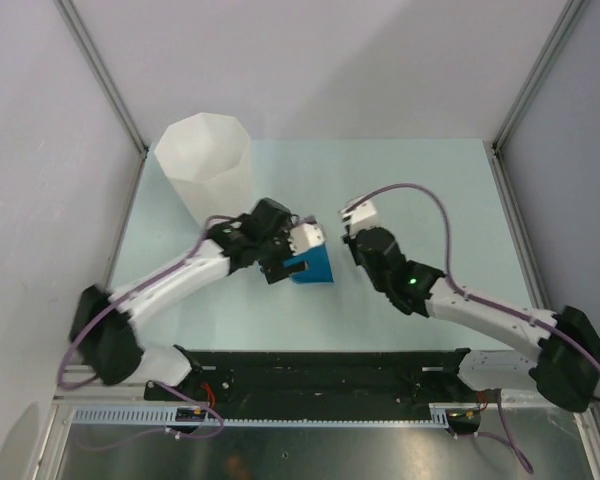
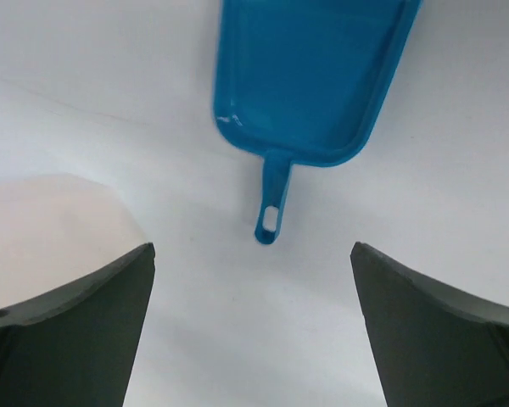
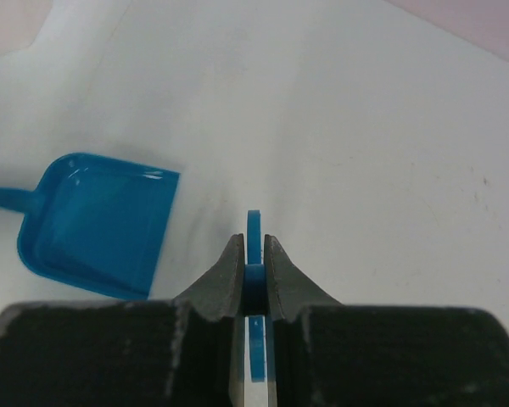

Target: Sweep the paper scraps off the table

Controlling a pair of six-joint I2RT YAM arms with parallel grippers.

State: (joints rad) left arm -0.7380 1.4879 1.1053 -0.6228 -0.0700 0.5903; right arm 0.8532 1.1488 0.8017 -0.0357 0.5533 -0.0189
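No paper scraps show in any view. A blue dustpan [image 1: 312,266] lies on the pale green table [image 1: 430,190] near its middle. My left gripper [image 1: 286,252] hovers just left of the dustpan. In the left wrist view my left gripper [image 2: 253,250] is open and empty, and the dustpan [image 2: 310,76] lies ahead with its handle pointing at the gap between the jaws. My right gripper [image 1: 352,246] is just right of the dustpan. In the right wrist view my right gripper [image 3: 254,248] is shut on a thin blue flat piece [image 3: 254,227] seen edge on; the dustpan [image 3: 97,225] lies to its left.
A tall white faceted bin [image 1: 205,170] stands at the back left of the table, behind my left arm. Grey walls border the table on three sides, and a black rail [image 1: 320,365] runs along the front edge.
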